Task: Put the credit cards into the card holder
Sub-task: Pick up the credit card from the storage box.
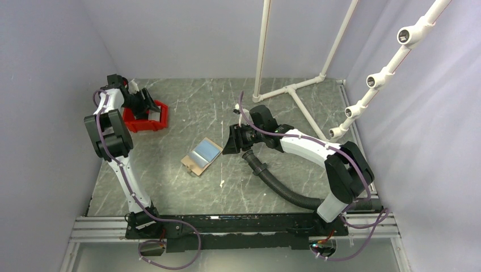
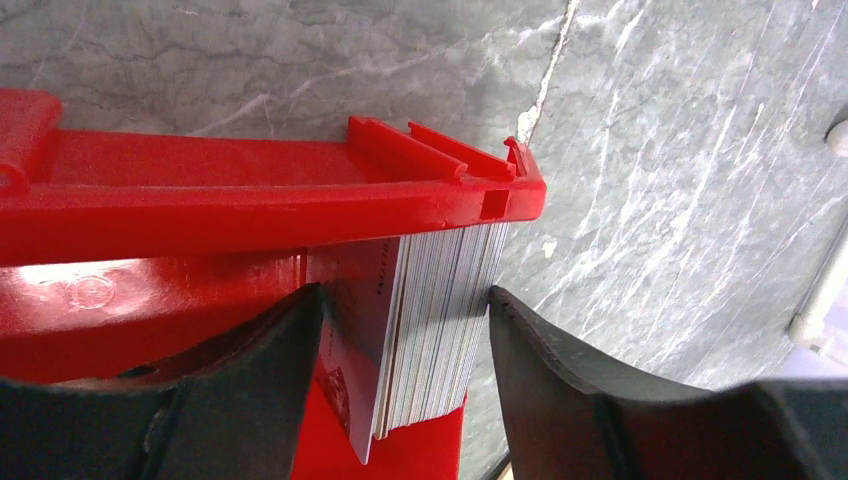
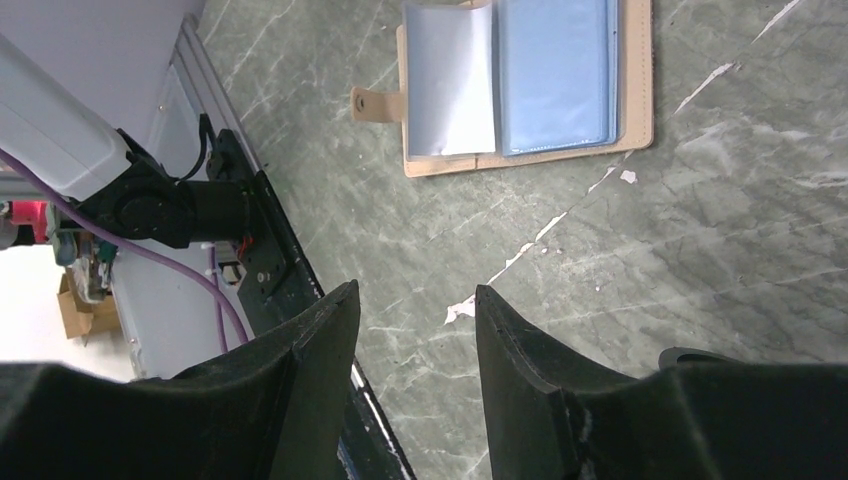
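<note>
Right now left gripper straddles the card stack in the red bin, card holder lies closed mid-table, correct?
No: the card holder lies open, not closed, per the right wrist view. The left gripper does straddle the card stack in the red bin.

The bin [image 1: 161, 120] sits at the far left of the tabletop [image 1: 170, 192]. The credit cards [image 2: 440, 320] stand on edge in a stack inside it, between the fingers of the left gripper [image 2: 402, 310]. The card holder [image 1: 202, 156] lies open near the middle. The right gripper [image 1: 231, 141] hangs just to its right. A pipe stand [image 1: 292, 89] is at the back right.
</note>
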Controlling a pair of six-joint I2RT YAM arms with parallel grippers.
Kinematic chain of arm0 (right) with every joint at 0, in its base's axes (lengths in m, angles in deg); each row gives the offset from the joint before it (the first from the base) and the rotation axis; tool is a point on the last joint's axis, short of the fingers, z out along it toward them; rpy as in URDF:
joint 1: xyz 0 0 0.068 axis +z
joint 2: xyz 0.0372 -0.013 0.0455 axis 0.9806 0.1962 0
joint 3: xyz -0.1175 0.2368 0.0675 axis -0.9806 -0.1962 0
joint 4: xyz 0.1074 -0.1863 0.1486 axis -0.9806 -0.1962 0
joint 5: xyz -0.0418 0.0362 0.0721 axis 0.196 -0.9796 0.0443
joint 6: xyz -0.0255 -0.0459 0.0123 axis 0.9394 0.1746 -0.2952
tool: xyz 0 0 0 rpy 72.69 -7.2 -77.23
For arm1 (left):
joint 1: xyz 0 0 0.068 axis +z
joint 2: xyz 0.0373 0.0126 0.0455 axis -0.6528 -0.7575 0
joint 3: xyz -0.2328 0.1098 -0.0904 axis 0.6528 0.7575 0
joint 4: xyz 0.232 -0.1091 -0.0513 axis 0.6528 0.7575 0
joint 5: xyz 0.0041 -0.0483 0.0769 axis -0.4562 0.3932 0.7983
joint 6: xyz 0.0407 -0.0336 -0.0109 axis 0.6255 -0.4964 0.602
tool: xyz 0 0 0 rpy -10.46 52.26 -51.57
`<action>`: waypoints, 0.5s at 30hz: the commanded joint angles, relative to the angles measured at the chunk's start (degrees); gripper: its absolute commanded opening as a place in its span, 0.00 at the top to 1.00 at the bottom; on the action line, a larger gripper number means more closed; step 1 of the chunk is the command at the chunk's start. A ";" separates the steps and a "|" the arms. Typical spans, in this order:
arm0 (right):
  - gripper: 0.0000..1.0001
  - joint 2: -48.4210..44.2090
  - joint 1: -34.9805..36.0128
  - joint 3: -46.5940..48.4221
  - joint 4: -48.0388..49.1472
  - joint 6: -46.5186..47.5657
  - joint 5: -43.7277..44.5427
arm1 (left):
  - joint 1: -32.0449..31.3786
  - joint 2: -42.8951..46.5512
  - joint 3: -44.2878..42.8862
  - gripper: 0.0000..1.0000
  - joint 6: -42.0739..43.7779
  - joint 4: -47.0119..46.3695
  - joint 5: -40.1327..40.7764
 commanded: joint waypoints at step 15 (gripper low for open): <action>0.51 0.46 -0.18 -0.52 2.88 0.01 -1.87 | -0.84 4.97 -0.38 0.27 0.85 -0.26 -2.61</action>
